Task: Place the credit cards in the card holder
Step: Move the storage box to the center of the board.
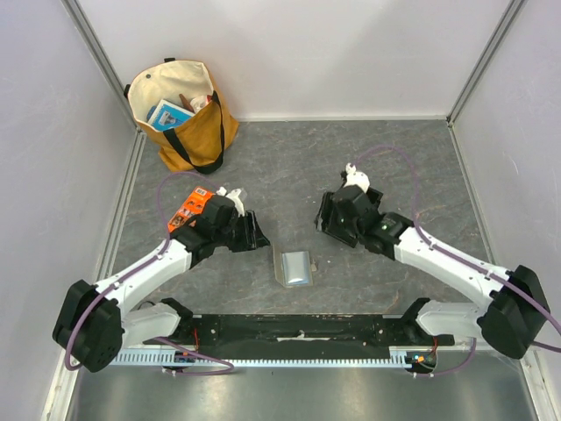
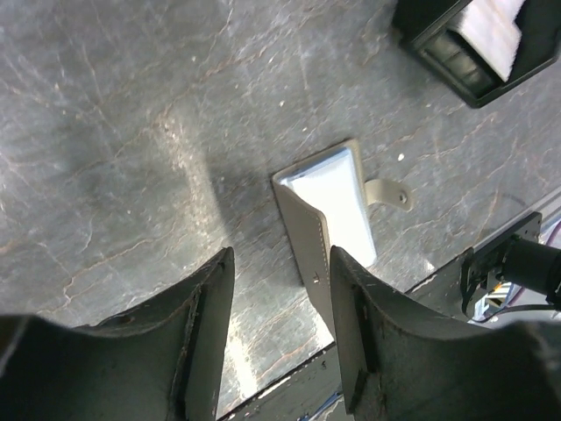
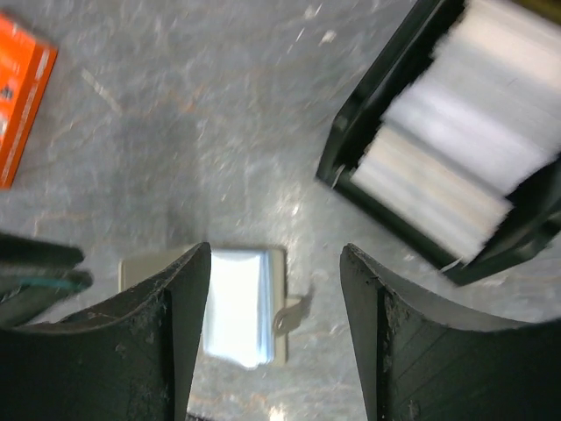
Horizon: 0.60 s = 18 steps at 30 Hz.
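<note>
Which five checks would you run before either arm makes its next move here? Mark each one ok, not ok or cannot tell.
1. Left tool open and empty: ok.
2. Right tool open and empty: ok.
3. Card holder lying open, pale inside facing up: ok.
4. Credit cards stacked in the black tray, ready to pick: ok.
5. Holder has room for another card: cannot tell.
</note>
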Each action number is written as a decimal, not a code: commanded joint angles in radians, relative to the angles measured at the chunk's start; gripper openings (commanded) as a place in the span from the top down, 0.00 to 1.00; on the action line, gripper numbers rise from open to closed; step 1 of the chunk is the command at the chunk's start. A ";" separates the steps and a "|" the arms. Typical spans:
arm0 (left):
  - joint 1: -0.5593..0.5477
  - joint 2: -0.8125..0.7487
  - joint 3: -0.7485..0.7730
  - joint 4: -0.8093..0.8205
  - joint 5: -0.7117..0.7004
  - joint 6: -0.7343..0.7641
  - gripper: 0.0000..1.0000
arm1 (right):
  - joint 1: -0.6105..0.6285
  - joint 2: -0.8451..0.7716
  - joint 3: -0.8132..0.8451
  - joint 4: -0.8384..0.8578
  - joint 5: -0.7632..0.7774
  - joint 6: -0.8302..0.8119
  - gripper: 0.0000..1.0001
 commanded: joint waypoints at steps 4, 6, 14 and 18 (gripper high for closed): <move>-0.002 0.005 0.067 -0.023 0.005 0.053 0.45 | -0.154 0.116 0.138 -0.069 0.028 -0.241 0.38; -0.002 0.005 0.067 -0.011 0.026 0.053 0.45 | -0.197 0.156 0.159 -0.080 -0.015 -0.310 0.41; -0.002 0.007 0.097 -0.020 0.049 0.076 0.43 | -0.381 0.230 0.214 -0.054 -0.139 -0.468 0.33; -0.002 0.019 0.101 -0.006 0.085 0.077 0.42 | -0.419 0.301 0.260 -0.032 -0.136 -0.557 0.30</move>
